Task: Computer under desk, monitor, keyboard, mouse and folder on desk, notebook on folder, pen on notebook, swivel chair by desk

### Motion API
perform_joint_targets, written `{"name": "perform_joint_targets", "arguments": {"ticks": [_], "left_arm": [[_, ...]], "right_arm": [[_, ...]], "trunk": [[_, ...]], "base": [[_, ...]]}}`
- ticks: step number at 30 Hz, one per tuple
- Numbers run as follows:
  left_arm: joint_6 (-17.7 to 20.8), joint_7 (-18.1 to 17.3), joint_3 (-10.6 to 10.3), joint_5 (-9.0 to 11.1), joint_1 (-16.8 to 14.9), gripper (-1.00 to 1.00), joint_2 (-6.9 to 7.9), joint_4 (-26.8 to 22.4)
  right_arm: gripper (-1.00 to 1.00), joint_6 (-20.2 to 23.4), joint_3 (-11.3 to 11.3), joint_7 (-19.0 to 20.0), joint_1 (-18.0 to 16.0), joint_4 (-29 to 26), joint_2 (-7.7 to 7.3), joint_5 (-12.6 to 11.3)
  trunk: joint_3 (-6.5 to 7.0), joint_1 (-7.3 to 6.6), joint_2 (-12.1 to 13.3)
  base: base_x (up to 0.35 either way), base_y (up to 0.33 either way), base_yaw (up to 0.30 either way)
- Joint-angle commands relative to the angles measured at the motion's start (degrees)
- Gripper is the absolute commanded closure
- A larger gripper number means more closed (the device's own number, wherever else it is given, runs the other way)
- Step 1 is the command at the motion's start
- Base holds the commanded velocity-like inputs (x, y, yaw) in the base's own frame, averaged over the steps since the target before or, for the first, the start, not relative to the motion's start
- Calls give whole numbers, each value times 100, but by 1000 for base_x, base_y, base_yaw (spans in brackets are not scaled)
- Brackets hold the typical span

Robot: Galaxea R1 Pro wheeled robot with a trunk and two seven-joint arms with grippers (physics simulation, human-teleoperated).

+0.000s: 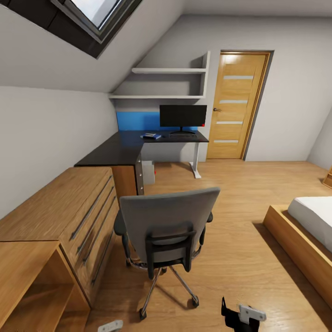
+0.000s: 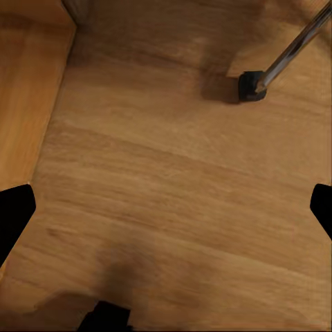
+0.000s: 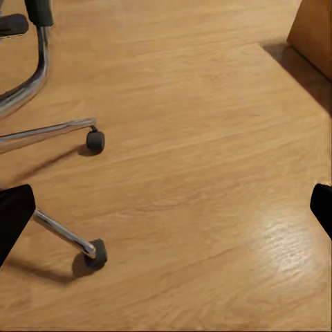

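Note:
The grey swivel chair (image 1: 168, 230) stands on the wood floor in mid-room with its back to me, apart from the black-topped desk (image 1: 121, 150). On the desk's far wing stands the monitor (image 1: 183, 116), with the flat keyboard (image 1: 182, 134) at its foot. Left of the keyboard lies the blue folder (image 1: 154, 137) with a small grey notebook (image 1: 149, 135) on it. Pen and mouse are too small to make out. The light-grey computer (image 1: 148, 172) sits under the desk. My left gripper (image 2: 166, 211) and right gripper (image 3: 166, 211) hang open over bare floor near the chair's castors (image 3: 95, 140).
A long light-wood cabinet (image 1: 55, 216) with drawers runs along the left wall up to the desk. A bed (image 1: 309, 230) in a wooden frame stands at the right. A wooden door (image 1: 236, 106) is beyond the desk. Open floor lies between chair and bed.

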Motion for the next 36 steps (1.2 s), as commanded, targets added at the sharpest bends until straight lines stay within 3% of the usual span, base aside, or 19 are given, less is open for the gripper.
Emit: {"name": "perform_joint_targets", "arguments": {"ticks": [1, 7, 36], "left_arm": [[4, 35, -53, 50, -7, -100, 5, 34], [-283, 4, -61, 73, -19, -100, 98, 174], [-1082, 1, -120, 34, -21, -100, 90, 201]], "right_arm": [[-100, -7, 51, -36, -10, 66, -6, -55], [-100, -204, 77, -33, -31, 538, 1, -109], [-100, -260, 131, -8, -33, 651, 13, -88]], "trunk": [[-24, 22, -44], [-132, 154, -285], [-652, 791, -1448]], "base": [[0, 0, 0], [0, 0, 0], [0, 0, 0]]}}
